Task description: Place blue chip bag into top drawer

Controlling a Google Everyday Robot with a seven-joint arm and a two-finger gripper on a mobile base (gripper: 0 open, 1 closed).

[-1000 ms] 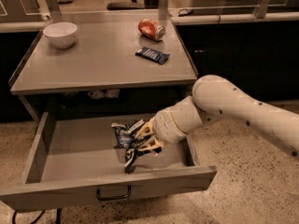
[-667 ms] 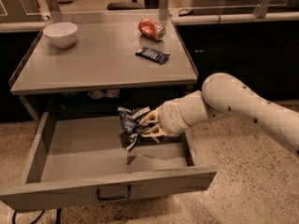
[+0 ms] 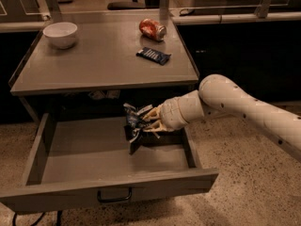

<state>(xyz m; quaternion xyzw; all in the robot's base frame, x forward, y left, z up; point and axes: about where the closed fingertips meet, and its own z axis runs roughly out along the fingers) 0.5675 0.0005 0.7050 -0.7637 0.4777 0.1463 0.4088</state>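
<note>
Your pincer (image 3: 149, 121) is clamped tight on the blue chip bag (image 3: 133, 125), holding it inside the open top drawer (image 3: 80, 149) at its back right, just under the table (image 3: 103, 65) edge. Up top you've got a bowl (image 3: 60, 33), soda can (image 3: 152, 28) and bar wrapper (image 3: 153, 55).

Setting: office or lab workspace, not a home.
- Grey metal counter (image 3: 94, 74), with its wide top drawer (image 3: 70, 199) pulled out below the front edge.
- Speckled hard floor (image 3: 235, 192).
- Metal rails (image 3: 235, 18) and what looks like a chair base (image 3: 126, 5) beyond the back edge.
- White bowl (image 3: 60, 34) at the back-left corner; soda can (image 3: 152, 29) near the back-right corner.
- Gripper (image 3: 149, 121) under the front edge, over the drawer, clamped on the blue chip bag (image 3: 133, 124).
</note>
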